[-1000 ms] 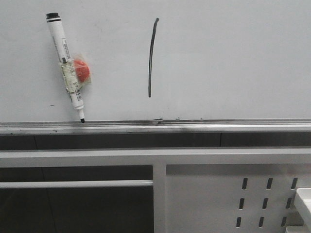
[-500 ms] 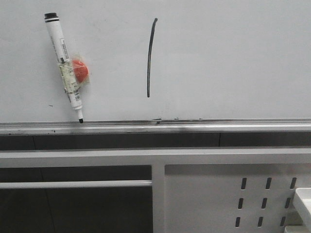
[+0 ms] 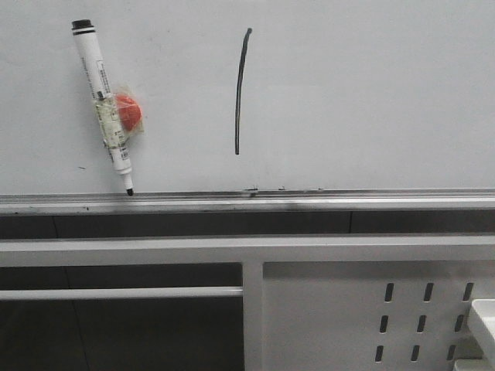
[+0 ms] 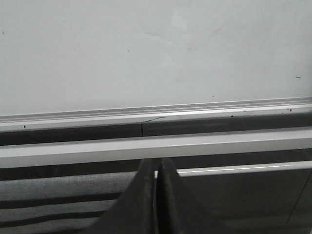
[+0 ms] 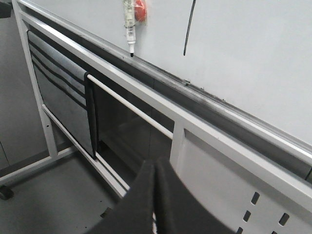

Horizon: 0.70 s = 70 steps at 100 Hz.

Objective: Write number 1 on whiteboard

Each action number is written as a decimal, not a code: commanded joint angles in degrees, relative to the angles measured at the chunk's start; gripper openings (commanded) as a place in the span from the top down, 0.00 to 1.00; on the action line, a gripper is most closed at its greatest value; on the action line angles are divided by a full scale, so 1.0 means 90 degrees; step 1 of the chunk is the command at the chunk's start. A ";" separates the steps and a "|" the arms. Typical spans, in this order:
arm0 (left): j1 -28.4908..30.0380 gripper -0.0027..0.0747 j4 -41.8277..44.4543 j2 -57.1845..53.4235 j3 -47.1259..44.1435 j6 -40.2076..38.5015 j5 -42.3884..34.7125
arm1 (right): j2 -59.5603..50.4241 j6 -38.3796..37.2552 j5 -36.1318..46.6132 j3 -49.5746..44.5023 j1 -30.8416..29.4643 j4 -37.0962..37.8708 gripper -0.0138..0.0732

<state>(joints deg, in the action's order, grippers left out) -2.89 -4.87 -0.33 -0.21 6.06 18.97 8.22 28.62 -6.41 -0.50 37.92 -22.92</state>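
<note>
With the number 1 (image 3: pixel 240 91) drawn on the whiteboard (image 3: pixel 371 93), the pen (image 3: pixel 104 104) hangs near its left edge — both grippers, left gripper (image 4: pixel 156 195) and right gripper (image 5: pixel 155 200), clenched empty, their work apparently finished.

left gripper (image 4: pixel 156 195): two dark charcoal, nearly black fingers with a matte finish, seen only in the left wrist view
left gripper shape: each finger broad at the 6 o'clock edge of the frame and narrowing toward 12 o'clock, ending in a blunt tip
left gripper seam: a thin pale line runs between the two fingers
right gripper (image 5: pixel 155 195): same matte black pair, seen only in the right wrist view, curved outer edges flaring toward 5 and 7 o'clock
right gripper seam: a faint pale slit low between the fingers
markings, cables, screws: cannot tell
front view: no part of either arm shows
</note>
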 commanded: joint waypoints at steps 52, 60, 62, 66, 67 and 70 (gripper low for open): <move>0.0002 0.99 -0.0062 -0.0137 -0.0228 -0.0046 -0.0339 | 0.0065 0.0005 0.0460 -0.0064 -0.0032 -0.0010 0.92; 0.0002 0.99 -0.0062 -0.0137 -0.0228 -0.0046 -0.0339 | 0.0065 0.0005 0.0435 -0.0076 -0.0032 -0.0010 0.92; 0.0002 0.99 -0.0062 -0.0137 -0.0228 -0.0046 -0.0339 | 0.0065 0.0005 0.0449 -0.0076 -0.0032 -0.0010 0.92; 0.0002 0.99 -0.0062 -0.0137 -0.0228 -0.0046 -0.0339 | 0.0065 0.0005 0.0536 -0.0076 -0.0032 -0.0010 0.92; 0.0002 0.99 -0.0062 -0.0137 -0.0228 -0.0046 -0.0339 | 0.0065 0.0005 0.0550 -0.0076 -0.0032 -0.0010 0.92; 0.0002 0.99 -0.0062 -0.0137 -0.0228 -0.0046 -0.0339 | 0.0065 0.0005 0.0601 -0.0076 -0.0032 0.0014 0.92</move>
<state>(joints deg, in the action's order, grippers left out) -2.89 -4.87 -0.33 -0.21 6.06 19.02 8.22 28.62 -6.30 -0.50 37.92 -22.92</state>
